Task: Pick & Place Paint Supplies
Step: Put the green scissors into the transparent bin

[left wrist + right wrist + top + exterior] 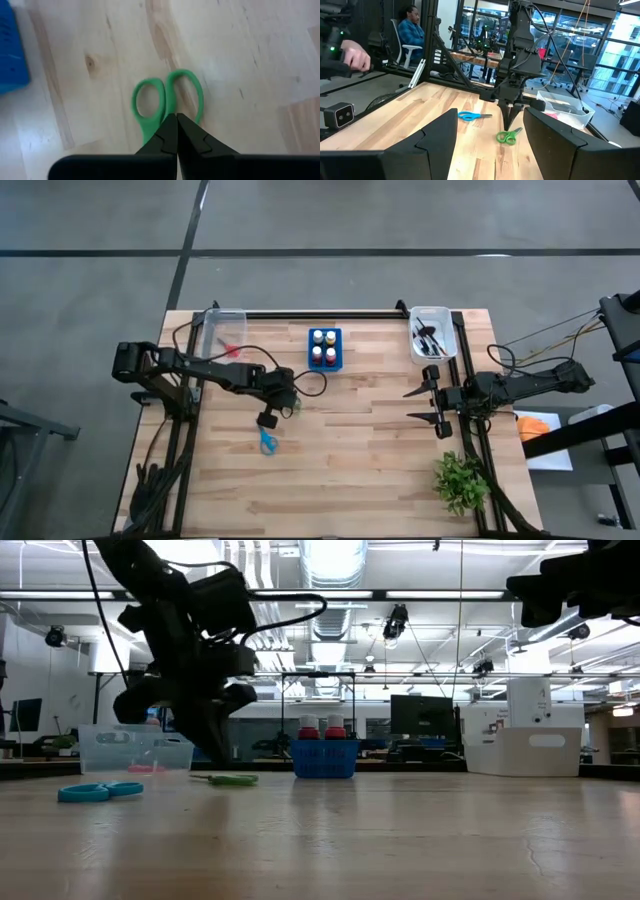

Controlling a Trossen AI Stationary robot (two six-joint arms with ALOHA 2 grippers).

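Observation:
Green-handled scissors (167,100) lie flat on the wooden table, their loops just past my left gripper (176,116), which is shut and points steeply down at the spot where the loops join. In the low view its tips (222,762) stand a little above the table beside the scissors (232,779). From above, the arm partly hides these scissors. Blue-handled scissors (268,442) lie flat nearer the table's front edge. My right gripper (437,405) waits open at the table's right side, holding nothing.
A blue bottle holder (325,348) with paint bottles stands at the far middle. A clear bin (222,330) holding a red item sits far left, and a white bin (433,332) with dark brushes far right. A green plant (460,480) stands front right. A seated person (412,30) is beyond the table.

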